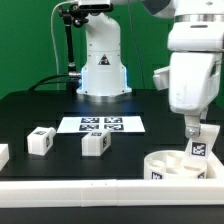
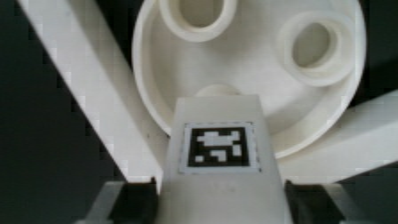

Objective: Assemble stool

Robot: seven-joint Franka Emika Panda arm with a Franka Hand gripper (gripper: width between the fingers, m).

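One leg [image 1: 198, 143] [image 2: 217, 140] is clamped in the gripper [image 1: 193, 132] [image 2: 217, 200], directly above the seat disc [image 1: 165, 160] [image 2: 267, 60]. A second leg [image 1: 95, 144] and a third leg [image 1: 40, 141] stand well apart from the seat disc, toward the exterior view's left.

The black table [image 1: 30, 110] carries the marker board [image 1: 100, 125] mid-table, a leg [image 1: 40, 141] and a second leg [image 1: 95, 144] nearer toward the exterior view's left, and the seat disc [image 1: 175, 160] near, at the exterior view's right.
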